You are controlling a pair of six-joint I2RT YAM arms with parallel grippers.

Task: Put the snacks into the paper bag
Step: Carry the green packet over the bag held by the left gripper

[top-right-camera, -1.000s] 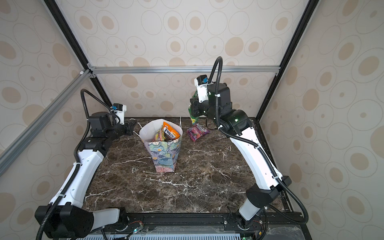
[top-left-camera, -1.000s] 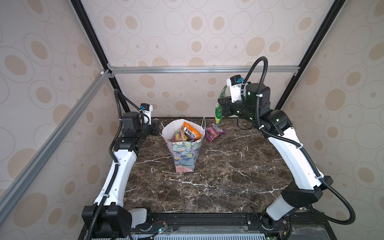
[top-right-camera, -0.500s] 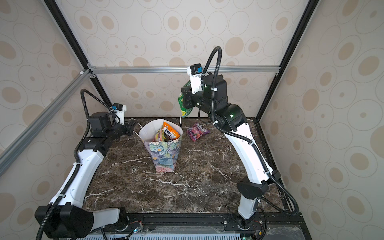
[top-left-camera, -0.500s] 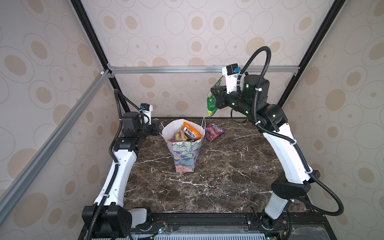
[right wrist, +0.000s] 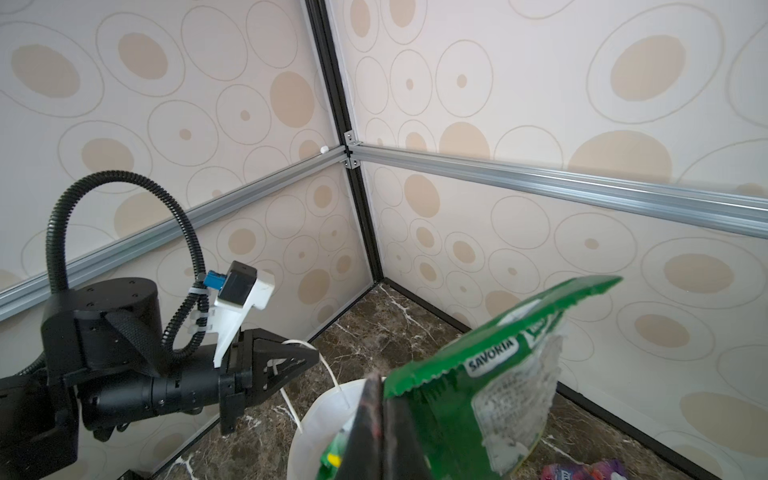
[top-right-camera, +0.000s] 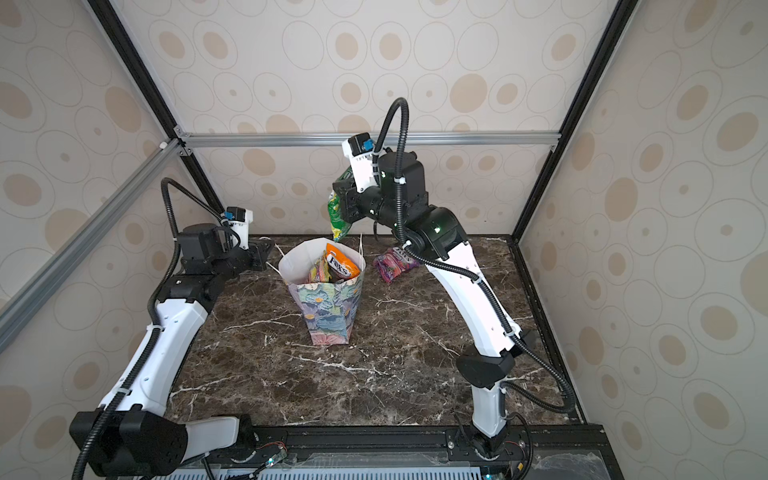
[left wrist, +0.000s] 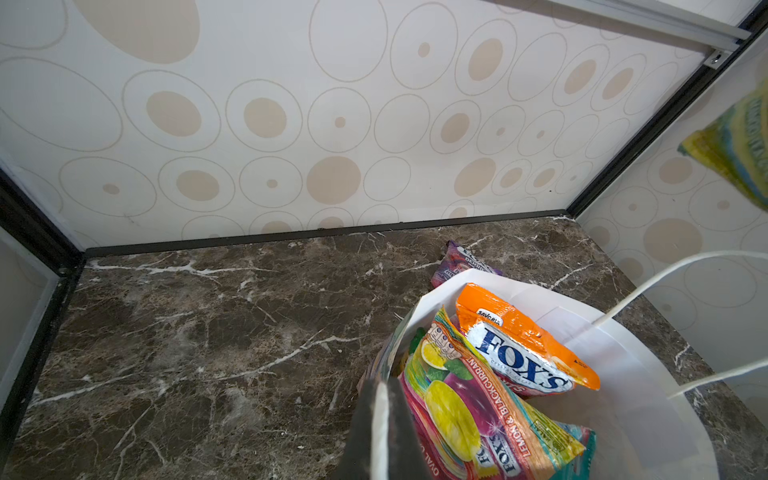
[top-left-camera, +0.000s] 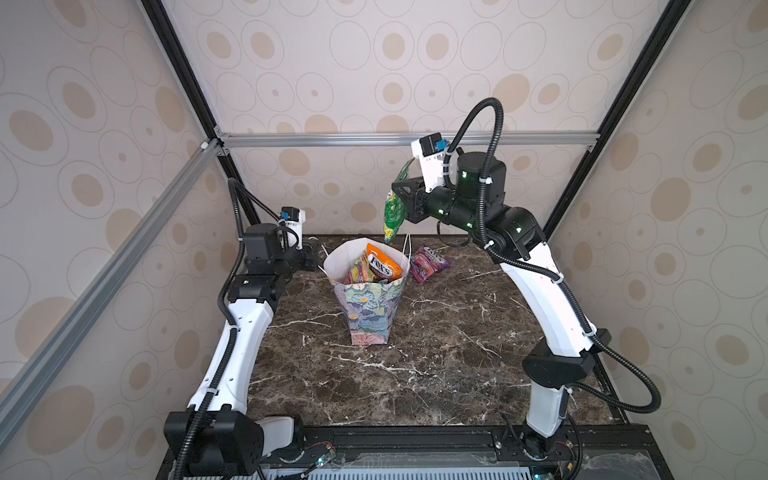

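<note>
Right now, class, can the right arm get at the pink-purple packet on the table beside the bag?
Probably not yet: its jaws are shut on the green packet above the paper bag. The pink-purple packet itself lies uncovered, on that arm's side.

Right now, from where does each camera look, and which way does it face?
Top views: high at the front, facing down and back; both arms, paper bag, table show.
Left wrist: on the left gripper, shut on the bag's rim, facing the back wall; of that arm only fingers show.
Right wrist: on the right gripper, facing the left arm and back-left corner; it grips the green packet.
Wrist views share the bag and purple packet.
</note>
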